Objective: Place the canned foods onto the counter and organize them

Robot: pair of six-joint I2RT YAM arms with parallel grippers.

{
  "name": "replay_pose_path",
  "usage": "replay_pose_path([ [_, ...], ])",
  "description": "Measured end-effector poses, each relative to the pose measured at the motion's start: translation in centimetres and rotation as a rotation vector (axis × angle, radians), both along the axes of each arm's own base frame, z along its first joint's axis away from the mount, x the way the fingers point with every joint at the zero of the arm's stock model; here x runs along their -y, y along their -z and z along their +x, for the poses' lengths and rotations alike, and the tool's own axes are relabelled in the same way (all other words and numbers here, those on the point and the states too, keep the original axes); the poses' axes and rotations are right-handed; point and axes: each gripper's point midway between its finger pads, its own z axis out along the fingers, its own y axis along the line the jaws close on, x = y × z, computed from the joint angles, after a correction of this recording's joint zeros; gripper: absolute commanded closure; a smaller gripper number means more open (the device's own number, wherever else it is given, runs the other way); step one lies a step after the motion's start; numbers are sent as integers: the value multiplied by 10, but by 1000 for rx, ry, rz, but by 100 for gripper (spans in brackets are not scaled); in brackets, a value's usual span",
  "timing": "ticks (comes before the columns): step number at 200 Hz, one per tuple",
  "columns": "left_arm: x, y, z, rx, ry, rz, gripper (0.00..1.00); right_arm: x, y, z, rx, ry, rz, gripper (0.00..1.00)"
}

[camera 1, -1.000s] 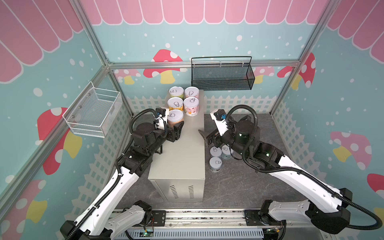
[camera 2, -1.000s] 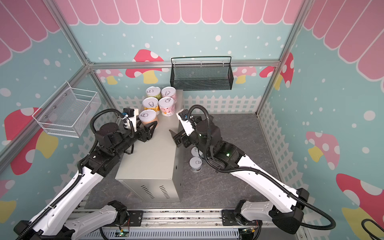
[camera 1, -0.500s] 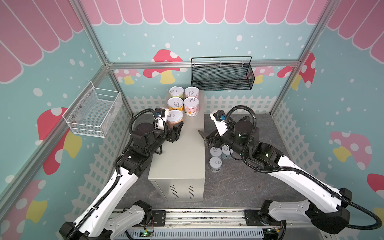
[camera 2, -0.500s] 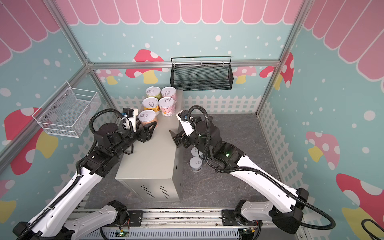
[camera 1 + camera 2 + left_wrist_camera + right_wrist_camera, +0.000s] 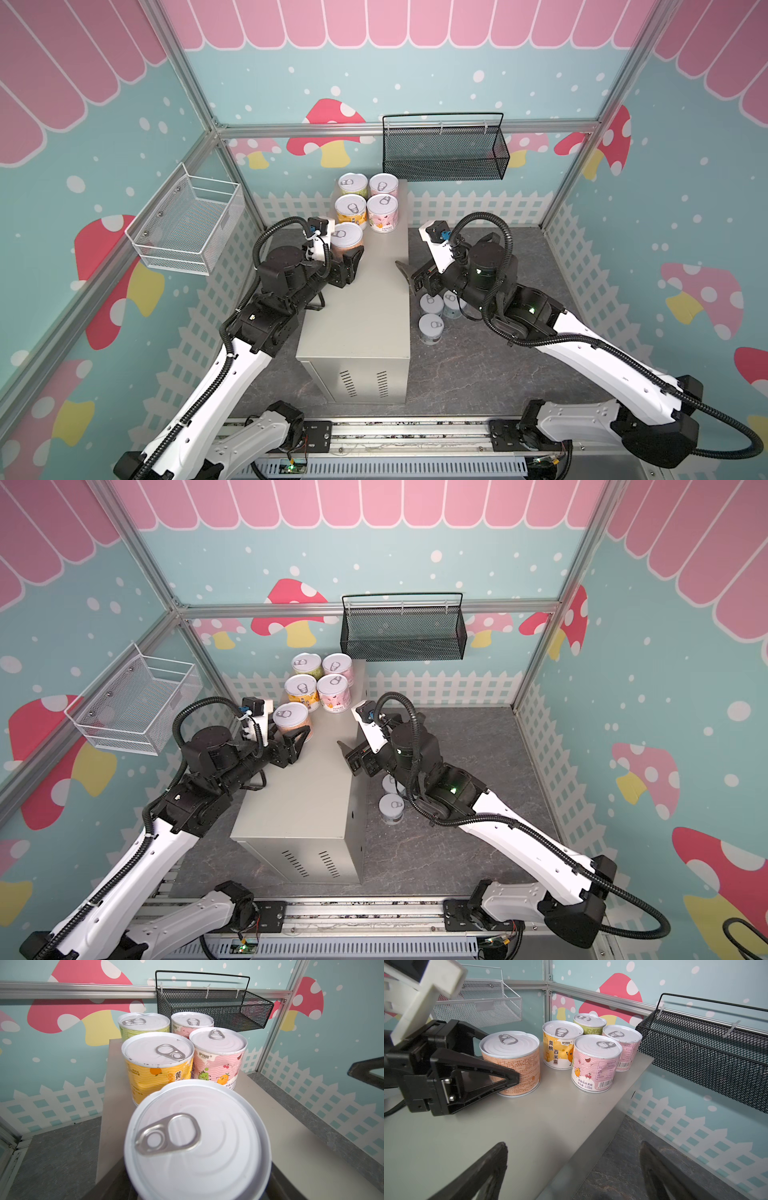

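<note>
- left gripper (image 5: pixel 344 250) pinches the orange can (image 5: pixel 346 236) by its sides. one finger (image 5: pixel 508 1078) lies flat on the label in the right wrist view, the other is hidden behind the can.
- orange can is upright, tab up, base looks set on the counter (image 5: pixel 365 320), at about 11 o'clock of the counter top in both top views.
- it sits at 6 o'clock of the yellow can (image 5: pixel 350 209), just beside it. the right wrist view shows a narrow gap between them.
- 2x2 block at the counter's 12 o'clock end: green can (image 5: pixel 353 185) at 11, rear pink can (image 5: pixel 384 184) at 1, yellow can at 7, front pink can (image 5: pixel 382 208) at 5. all upright and packed close.
- right gripper (image 5: pixel 573 1145) is spread wide with nothing between the fingers. it hovers over the counter's 3 o'clock edge.
- on the dark floor at 3 o'clock of the counter, near its side wall: light-blue can 1 (image 5: pixel 431 303), light-blue can 2 (image 5: pixel 453 300), light-blue can 3 (image 5: pixel 431 328). all upright. 1 and 2 are partly covered by the right arm.
- vent slits are on the counter's 6 o'clock face.
- black mesh basket (image 5: pixel 442 156) hangs on the back wall at 1 o'clock of the counter, white wire basket (image 5: pixel 187 224) on the side wall at 10 o'clock.
</note>
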Motion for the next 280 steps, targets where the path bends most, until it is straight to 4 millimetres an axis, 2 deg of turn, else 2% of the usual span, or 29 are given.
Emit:
replay_pose_path([
  [104,-3,0,16,-2,-21,11,25,4,4,-3,-2,2,0,1],
  [174,-5,10,14,-35,-24,29,2,6,3,-4,1,2,4,0],
  [199,-9,10,4,-52,-24,27,1,6,3,-4,1,1,4,0],
  [227,-19,5,-20,-61,-27,19,1,5,4,-4,0,1,3,0],
  [254,-35,2,-43,-70,-62,19,1,1,9,0,-9,2,-8,1],
  [280,-55,5,-51,-101,-147,32,1,-8,9,6,-17,-1,-14,1],
])
